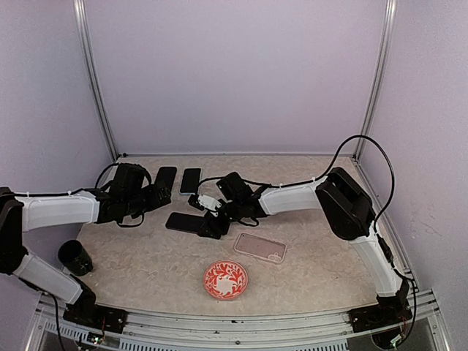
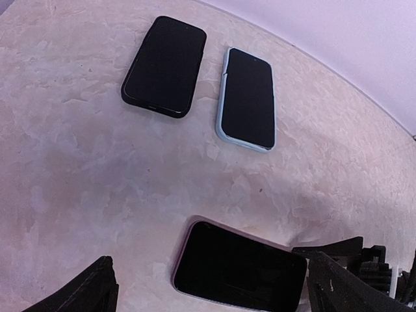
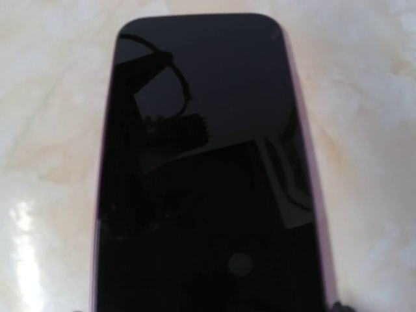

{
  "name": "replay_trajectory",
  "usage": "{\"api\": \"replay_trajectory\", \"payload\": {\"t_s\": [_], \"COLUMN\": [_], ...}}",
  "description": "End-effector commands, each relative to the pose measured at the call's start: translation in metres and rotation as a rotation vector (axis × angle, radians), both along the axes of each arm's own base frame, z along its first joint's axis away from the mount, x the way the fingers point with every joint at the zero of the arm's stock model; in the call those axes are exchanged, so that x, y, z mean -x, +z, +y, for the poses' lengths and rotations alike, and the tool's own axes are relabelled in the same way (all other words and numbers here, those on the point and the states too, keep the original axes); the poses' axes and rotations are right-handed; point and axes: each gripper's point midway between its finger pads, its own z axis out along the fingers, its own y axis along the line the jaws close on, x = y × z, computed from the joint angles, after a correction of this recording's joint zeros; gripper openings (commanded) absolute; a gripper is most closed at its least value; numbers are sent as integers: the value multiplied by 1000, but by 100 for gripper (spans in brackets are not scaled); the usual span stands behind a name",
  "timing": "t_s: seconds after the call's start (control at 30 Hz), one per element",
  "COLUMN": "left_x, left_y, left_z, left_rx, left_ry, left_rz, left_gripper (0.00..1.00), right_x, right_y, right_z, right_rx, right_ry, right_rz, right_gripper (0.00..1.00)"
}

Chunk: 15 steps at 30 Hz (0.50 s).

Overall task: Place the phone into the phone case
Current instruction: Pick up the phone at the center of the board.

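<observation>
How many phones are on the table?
3. A black phone lies at the back, a light-blue-edged phone sits right beside it, and a third phone, pinkish at the edge, lies nearer the arms by the right gripper. Another could be hidden under the arms.

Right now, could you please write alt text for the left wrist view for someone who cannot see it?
Three phones lie screen-up on a beige marbled table: a black phone beside a light-blue-cased phone at the top, not touching, and a pink-edged phone near the bottom. The open left gripper frames the lower corners.
</observation>
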Motion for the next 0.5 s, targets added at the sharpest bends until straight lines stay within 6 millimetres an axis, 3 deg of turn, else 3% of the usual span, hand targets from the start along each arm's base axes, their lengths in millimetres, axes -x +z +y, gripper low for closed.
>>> {"api": "replay_trajectory", "payload": {"t_s": [0.0, 0.2, 0.47], "left_x": [-3, -3, -2], "left_y": [15, 13, -4], "left_z": [2, 4, 5], "left_rx": [-5, -4, 95], "left_ry": [11, 18, -8], "left_rz": [-30, -25, 10], "left_gripper": [99, 99, 99], "right_x": [20, 22, 15], "right_y": [-29, -27, 10], "right_z": [-4, -8, -6], "right_rx": [45, 41, -48], "right_ry": [36, 34, 19], "right_rz": [80, 65, -35], "right_gripper": [63, 47, 45]}}
